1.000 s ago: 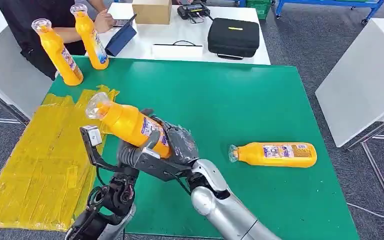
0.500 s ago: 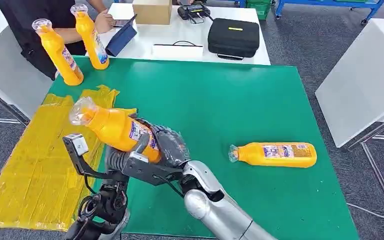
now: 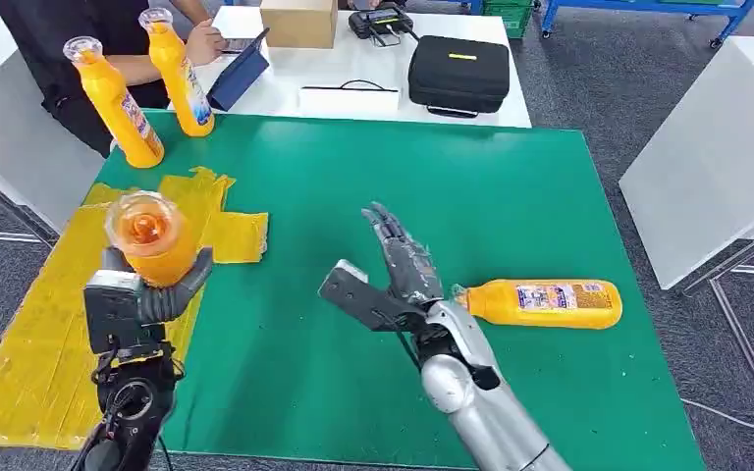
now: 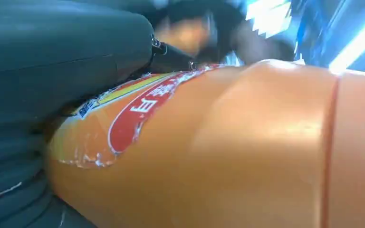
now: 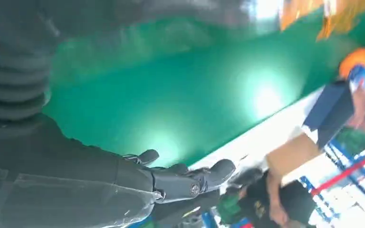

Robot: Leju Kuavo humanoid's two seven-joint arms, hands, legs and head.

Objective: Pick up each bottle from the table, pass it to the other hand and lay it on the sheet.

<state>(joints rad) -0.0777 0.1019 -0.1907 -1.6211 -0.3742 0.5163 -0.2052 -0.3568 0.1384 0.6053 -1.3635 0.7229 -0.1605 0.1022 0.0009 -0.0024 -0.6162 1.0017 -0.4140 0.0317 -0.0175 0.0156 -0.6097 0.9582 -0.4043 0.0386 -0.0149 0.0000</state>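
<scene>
The left robot hand (image 3: pixel 147 294) grips an orange bottle (image 3: pixel 149 235) upright above the yellow sheet (image 3: pixel 49 324); the right robot hand (image 3: pixel 403 265) is spread, empty; tipped carelessly, the bottle could roll onto the table (image 3: pixel 432 186).

My left hand (image 3: pixel 152 289) is raised at my left front, fingers wrapped round a bottle (image 3: pixel 149 238), cap end toward my head | left wrist: fingers pressed on the bottle's label | my right hand (image 3: pixel 404 270) is free, fingers straight and spread, pointing forward | right arm bent, forearm reaching up from below
</scene>
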